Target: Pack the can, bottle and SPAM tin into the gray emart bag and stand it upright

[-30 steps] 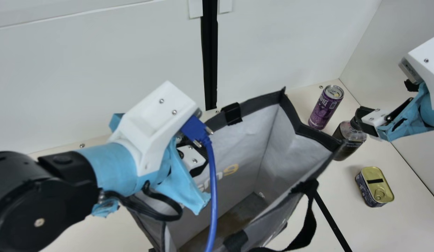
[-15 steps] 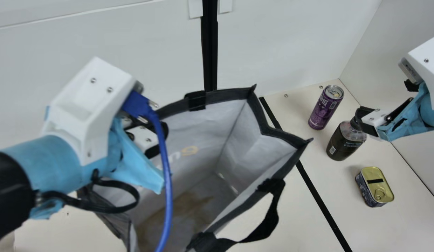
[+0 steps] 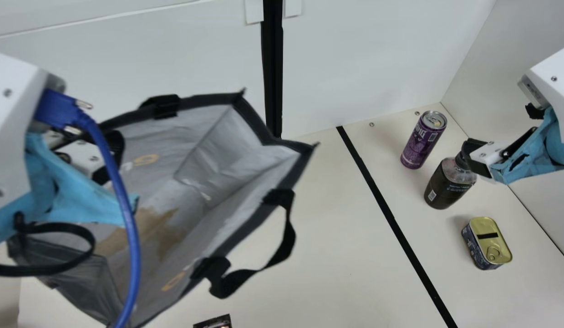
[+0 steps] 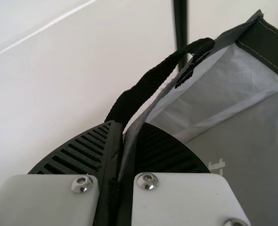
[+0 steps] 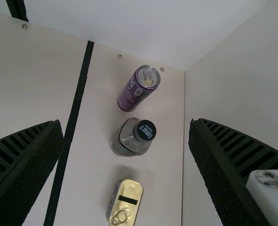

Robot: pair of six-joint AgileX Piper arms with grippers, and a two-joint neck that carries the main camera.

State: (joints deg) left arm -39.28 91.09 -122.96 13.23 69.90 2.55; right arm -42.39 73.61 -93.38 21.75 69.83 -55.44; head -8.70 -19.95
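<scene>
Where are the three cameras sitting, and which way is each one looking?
Main view: on the neck between the arms, looking down at the gray bag, can, bottle and tin; the left arm and right arm show.
Left wrist view: on the left arm, looking past the left claw, which pinches the gray bag's edge.
Right wrist view: on the right arm, looking down past the open right claw at the can, bottle and tin.
Main and right wrist views share those three.
</scene>
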